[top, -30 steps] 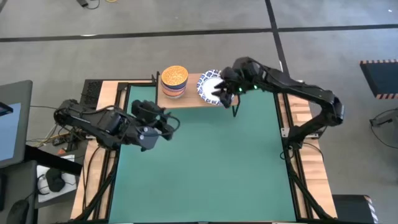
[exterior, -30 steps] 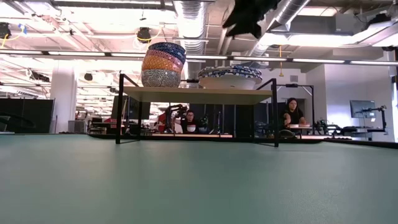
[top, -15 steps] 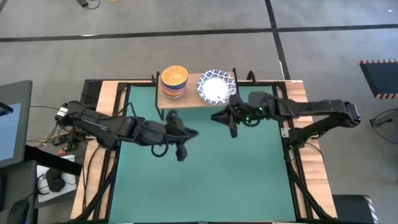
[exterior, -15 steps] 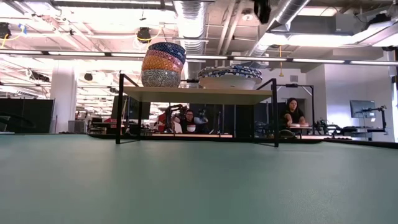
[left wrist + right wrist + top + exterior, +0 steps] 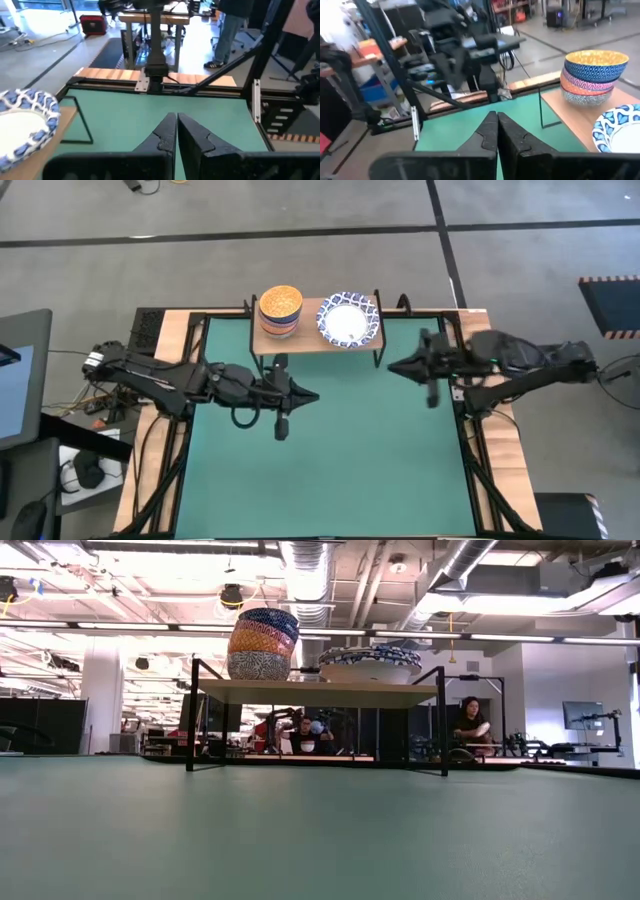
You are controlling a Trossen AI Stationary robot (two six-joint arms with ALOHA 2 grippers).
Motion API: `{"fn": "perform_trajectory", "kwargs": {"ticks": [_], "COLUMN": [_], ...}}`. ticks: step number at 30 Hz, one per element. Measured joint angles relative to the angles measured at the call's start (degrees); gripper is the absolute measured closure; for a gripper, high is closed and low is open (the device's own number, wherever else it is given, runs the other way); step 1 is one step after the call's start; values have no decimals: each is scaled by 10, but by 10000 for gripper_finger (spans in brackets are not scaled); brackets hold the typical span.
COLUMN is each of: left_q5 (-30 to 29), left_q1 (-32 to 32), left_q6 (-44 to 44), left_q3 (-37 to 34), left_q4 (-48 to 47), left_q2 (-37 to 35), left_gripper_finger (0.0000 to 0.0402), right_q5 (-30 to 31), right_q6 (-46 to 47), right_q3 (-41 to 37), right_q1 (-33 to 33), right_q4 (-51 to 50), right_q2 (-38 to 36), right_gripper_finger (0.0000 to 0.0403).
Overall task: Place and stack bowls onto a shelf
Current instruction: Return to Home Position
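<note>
Four small glazed bowls (image 5: 280,310) nest in a banded tower on the shelf (image 5: 310,338), a pale wooden plank on thin black legs. Beside them sit the wide white bowls (image 5: 348,321), rimmed in blue lattice. Just short of the shelf, the left gripper (image 5: 311,394) is clenched on nothing. The right gripper (image 5: 392,367), likewise clenched and empty, hangs beside the end bearing the white bowls.

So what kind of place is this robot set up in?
Most likely an open-plan robotics lab or workshop: bare ducts run overhead, people sit working behind the shelf, and the floor around the table is grey concrete.
</note>
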Motion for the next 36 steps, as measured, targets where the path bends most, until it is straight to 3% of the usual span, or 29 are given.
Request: {"fn": "perform_trajectory", "kwargs": {"ticks": [5,10,14,19,22,26,32,36], "left_q5": [0,-2,-1,-7,-6,-7,-10,58], "left_q1": [-5,4,9,9,9,14,28,52], "left_q6": [-27,-43,2,19,61,83,26,89], "left_q3": [-134,-265,-300,-302,-302,-358,-498,-546], "left_q4": [148,276,239,137,84,85,205,241], "left_q2": [-37,-72,-113,-202,-267,-348,-426,-443], "left_gripper_finger": [401,401,401,401,402,401,401,401], "right_q5": [72,99,122,104,103,99,99,98], "right_q6": [21,49,45,45,6,-73,-64,-65], "right_q3": [-87,-177,-208,-213,-213,-243,-349,-395], "right_q1": [53,99,106,100,115,145,153,129], "right_q4": [44,139,132,4,13,115,256,302], "right_q2": [-87,-121,-107,-62,-51,-58,-102,-128], "right_gripper_finger": [383,385,382,365,372,386,380,381]}}
